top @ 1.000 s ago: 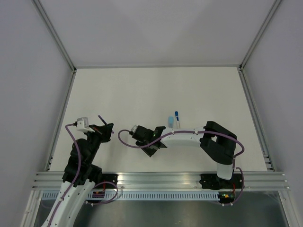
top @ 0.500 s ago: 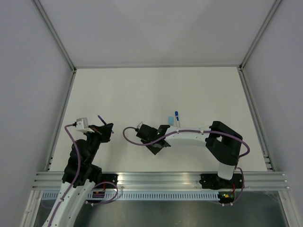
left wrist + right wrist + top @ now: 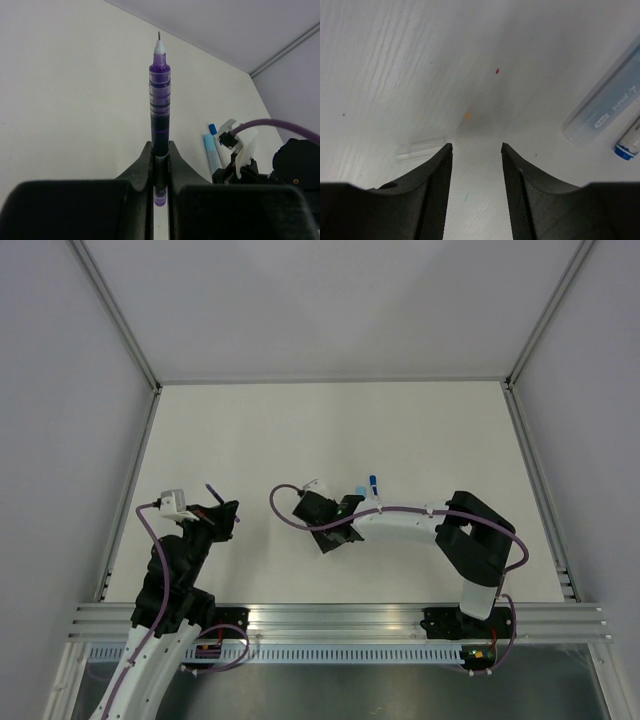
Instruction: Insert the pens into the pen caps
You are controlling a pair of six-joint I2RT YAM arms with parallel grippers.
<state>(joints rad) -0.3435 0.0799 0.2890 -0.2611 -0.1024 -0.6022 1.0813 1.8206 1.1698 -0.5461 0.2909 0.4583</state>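
My left gripper (image 3: 218, 514) is shut on the dark purple pen (image 3: 159, 111), which sticks out ahead with its white tip forward; the pen tip also shows in the top view (image 3: 210, 487). My right gripper (image 3: 476, 147) is open and empty, pointing down close over the table (image 3: 332, 535). A pale blue flat object lies to its upper right, beside the blue end of the white pen (image 3: 629, 143). A small clear cap (image 3: 420, 148) lies just left of the left finger. The blue object (image 3: 359, 494) and the pen (image 3: 374, 486) lie side by side.
The white table (image 3: 330, 430) is framed by aluminium rails at its sides and near edge. The right arm's wrist and purple cable (image 3: 260, 127) show at the right of the left wrist view, next to the blue object (image 3: 210, 150).
My right wrist has swung away from the near edge and to the right, closer to the blue object and white pen. The left arm and its pen have not moved.
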